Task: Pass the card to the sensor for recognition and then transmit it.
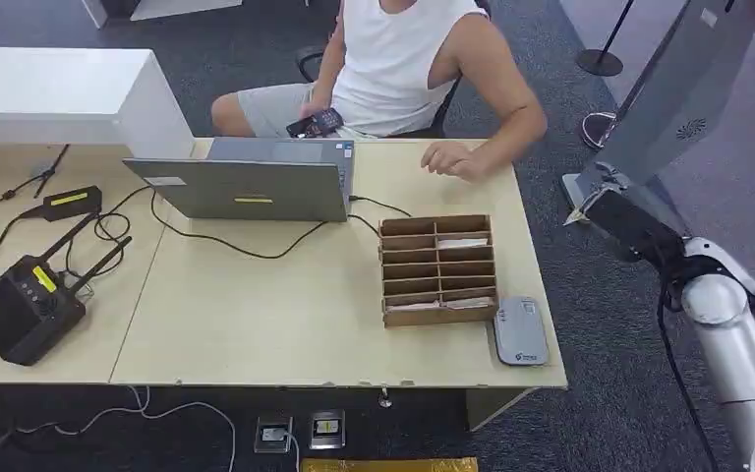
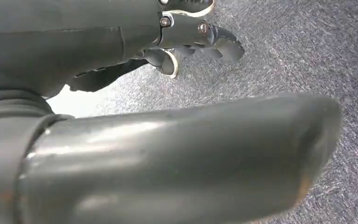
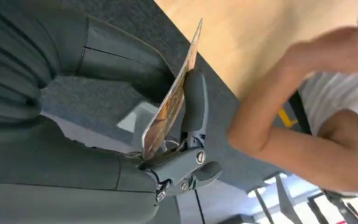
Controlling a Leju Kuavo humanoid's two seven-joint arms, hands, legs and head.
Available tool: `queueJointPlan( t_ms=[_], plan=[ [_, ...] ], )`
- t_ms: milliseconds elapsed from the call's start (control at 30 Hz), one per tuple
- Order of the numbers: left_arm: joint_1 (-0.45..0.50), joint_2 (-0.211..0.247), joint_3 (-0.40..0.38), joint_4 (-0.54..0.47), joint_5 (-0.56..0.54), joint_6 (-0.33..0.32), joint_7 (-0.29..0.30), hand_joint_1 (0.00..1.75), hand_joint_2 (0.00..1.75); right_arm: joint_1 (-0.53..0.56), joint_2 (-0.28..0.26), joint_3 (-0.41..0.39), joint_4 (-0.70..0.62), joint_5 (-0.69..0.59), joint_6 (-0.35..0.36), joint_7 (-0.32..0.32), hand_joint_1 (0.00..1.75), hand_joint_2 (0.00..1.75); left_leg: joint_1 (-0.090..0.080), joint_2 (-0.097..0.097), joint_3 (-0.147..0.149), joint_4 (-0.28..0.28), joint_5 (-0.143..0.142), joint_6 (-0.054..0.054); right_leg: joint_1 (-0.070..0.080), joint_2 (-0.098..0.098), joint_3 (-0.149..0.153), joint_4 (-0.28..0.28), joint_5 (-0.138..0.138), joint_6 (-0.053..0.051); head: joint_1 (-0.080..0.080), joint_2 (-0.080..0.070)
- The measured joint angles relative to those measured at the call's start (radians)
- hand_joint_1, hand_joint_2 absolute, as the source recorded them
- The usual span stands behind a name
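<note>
In the right wrist view my right hand point(image 3: 135, 158) pinches a printed card point(image 3: 170, 105) on edge between the thumb and a dark finger point(image 3: 193, 100). Beyond it are the table's edge and a person's bare arm point(image 3: 303, 144). The grey card sensor point(image 1: 520, 330) lies flat at the table's near right corner, beside a wooden slotted card box point(image 1: 438, 269). My right arm point(image 1: 664, 108) is raised to the right of the table, well above the sensor. My left hand point(image 2: 186, 32) hangs over grey carpet, fingers loose and holding nothing.
A person sits at the far side of the table point(image 1: 275, 315), one hand point(image 1: 457, 159) resting on it and the other holding a phone point(image 1: 315, 123). A grey laptop point(image 1: 256, 182) with cables stands at the back, and a black router point(image 1: 25, 305) sits at the left.
</note>
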Motion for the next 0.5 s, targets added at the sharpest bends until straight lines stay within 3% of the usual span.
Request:
queueJointPlan(
  t_ms=[500],
  plan=[
    [0.0,0.002,0.0,0.005,0.012,-0.003,0.0,0.0,0.0,0.101,0.031,0.0,0.001,0.071,0.082,-0.001,1.75,1.75,0.0,0.0,0.0,0.0,0.0,0.0,0.0,0.0,0.0,0.0,0.0,0.0,0.0,0.0]
  ],
)
